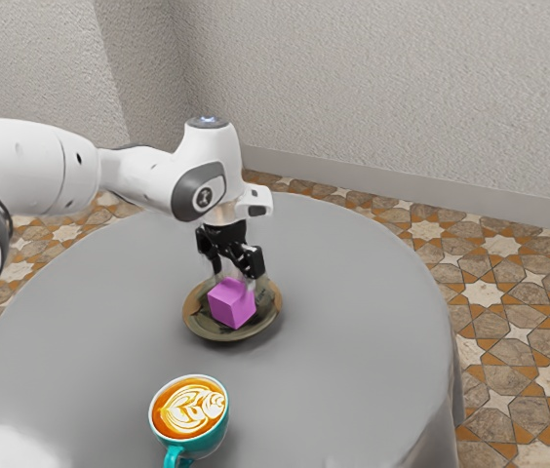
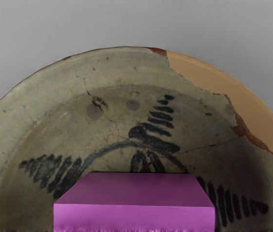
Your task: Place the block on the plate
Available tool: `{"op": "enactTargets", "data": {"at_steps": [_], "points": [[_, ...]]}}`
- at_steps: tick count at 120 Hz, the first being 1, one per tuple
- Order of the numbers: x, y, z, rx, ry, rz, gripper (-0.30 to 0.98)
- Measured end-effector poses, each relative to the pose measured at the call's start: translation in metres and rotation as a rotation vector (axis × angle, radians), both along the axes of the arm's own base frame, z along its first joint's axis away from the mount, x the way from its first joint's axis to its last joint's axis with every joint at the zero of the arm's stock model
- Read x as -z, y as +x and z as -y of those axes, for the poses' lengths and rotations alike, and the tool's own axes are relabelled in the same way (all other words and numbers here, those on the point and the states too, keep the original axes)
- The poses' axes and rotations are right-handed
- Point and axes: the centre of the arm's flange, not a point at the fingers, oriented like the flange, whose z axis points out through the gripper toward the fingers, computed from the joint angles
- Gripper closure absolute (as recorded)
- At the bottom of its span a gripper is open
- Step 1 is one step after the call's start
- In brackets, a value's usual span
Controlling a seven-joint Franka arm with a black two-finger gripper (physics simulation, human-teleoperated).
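Note:
In the exterior view my gripper (image 1: 236, 282) points down over the plate, its fingers on two sides of the purple block (image 1: 231, 305), shut on it. The block is within the outline of the round plate (image 1: 198, 327); whether its underside touches the plate I cannot tell. From the wrist view, the block (image 2: 134, 212) is large at the lower edge, in front of the greenish plate (image 2: 39, 116) with dark leaf-like markings and a tan patch on its rim. The block hides part of the plate's middle.
A teal cup (image 1: 188, 419) of latte with a handle stands on the grey round table (image 1: 333, 331), nearer the exterior view's lower edge than the plate. Textured walls (image 1: 402, 88) rise behind the table, over a patterned tile floor.

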Motion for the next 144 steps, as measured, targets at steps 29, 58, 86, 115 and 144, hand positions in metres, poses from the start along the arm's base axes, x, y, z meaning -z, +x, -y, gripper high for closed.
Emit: {"op": "enactTargets", "data": {"at_steps": [29,58,86,115,144], "points": [[-0.078,0.008,-0.013,-0.018,0.003,0.053,0.02],[-0.150,-0.016,-0.029,-0.030,0.009,0.050,0.01],[-0.214,-0.023,-0.042,-0.032,0.021,0.051,0.00],[-0.284,-0.062,-0.112,-0.129,0.060,0.060,0.00],[-0.315,-0.079,-0.139,-0.171,0.050,0.060,0.00]]}}
